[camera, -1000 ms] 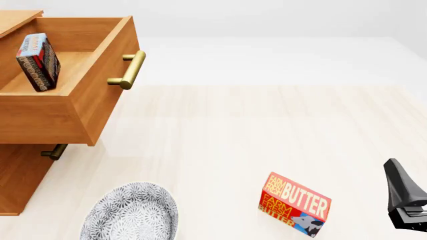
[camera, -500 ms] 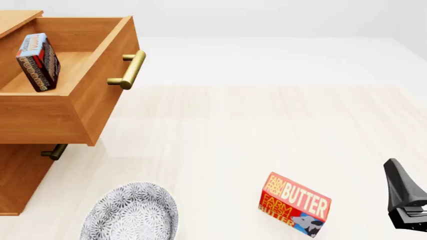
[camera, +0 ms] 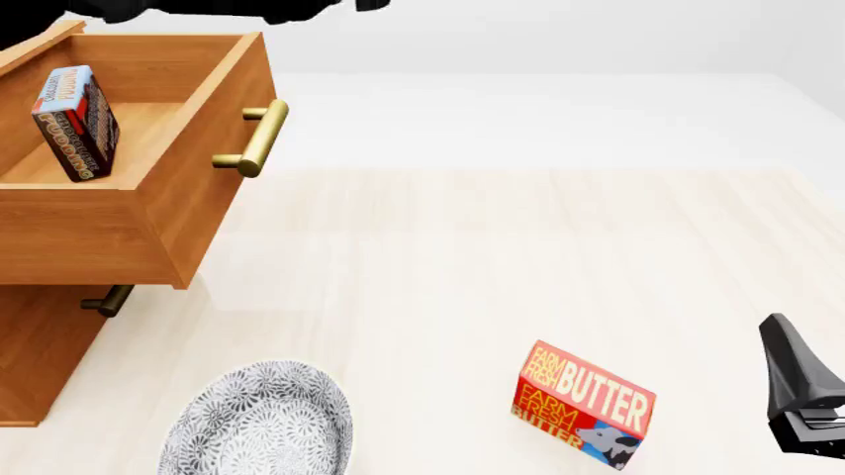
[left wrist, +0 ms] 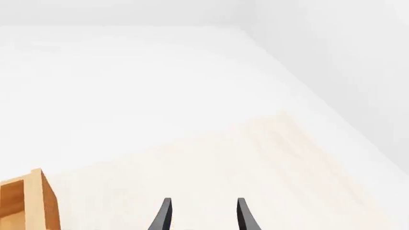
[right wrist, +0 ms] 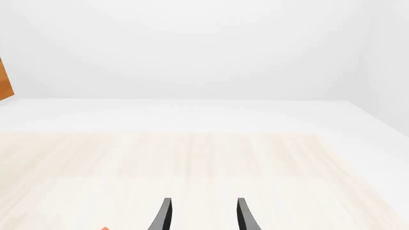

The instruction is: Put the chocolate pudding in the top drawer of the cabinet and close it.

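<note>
The chocolate pudding point(camera: 75, 121) stands on its edge inside the top drawer point(camera: 198, 188), which is pulled far out of the cabinet point(camera: 40, 346). The drawer's brass handle point(camera: 255, 139) faces right. My left arm point(camera: 198, 8) shows as a dark shape along the top edge of the front view, above the drawer. In the left wrist view my left gripper point(left wrist: 203, 201) is open and empty, with a corner of the wooden drawer point(left wrist: 28, 201) beside it. My right gripper point(right wrist: 203, 201) is open and empty; it also shows at the right edge of the front view point(camera: 797, 388).
A red butter box point(camera: 583, 404) stands on the table at the front right, left of my right gripper. A grey patterned plate point(camera: 264, 421) lies at the front, near the cabinet. The lower drawer's handle point(camera: 106, 300) sits under the open drawer.
My left arm has come into the front view along its top edge, above the open drawer. The pudding, drawer, butter box and right gripper have not moved.
</note>
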Controlling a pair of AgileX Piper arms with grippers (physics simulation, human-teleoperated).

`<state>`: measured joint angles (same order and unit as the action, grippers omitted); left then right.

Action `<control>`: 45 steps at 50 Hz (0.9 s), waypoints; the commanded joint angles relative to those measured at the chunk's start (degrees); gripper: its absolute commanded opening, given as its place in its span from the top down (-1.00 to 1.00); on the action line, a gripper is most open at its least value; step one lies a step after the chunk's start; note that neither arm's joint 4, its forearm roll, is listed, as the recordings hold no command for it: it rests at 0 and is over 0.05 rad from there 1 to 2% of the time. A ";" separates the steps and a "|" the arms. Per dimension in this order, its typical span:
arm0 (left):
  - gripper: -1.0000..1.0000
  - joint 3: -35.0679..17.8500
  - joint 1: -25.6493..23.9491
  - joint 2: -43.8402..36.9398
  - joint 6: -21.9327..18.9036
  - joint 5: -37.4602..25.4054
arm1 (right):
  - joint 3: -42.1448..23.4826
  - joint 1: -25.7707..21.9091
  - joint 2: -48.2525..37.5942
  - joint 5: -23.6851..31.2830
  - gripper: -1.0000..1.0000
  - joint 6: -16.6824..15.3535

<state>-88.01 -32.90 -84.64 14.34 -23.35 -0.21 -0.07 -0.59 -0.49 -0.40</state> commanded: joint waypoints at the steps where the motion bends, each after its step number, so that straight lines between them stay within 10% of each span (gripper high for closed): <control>1: -1.00 -0.54 -2.54 -3.43 3.80 0.54 | 0.00 0.01 0.01 0.00 -1.00 0.00; 45: -1.00 1.98 -6.57 -6.35 12.17 0.47 | 0.00 -0.01 0.01 0.00 -1.00 0.00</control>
<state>-89.00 -39.13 -91.37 23.82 -24.80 -0.21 -0.07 -0.59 -0.49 -0.40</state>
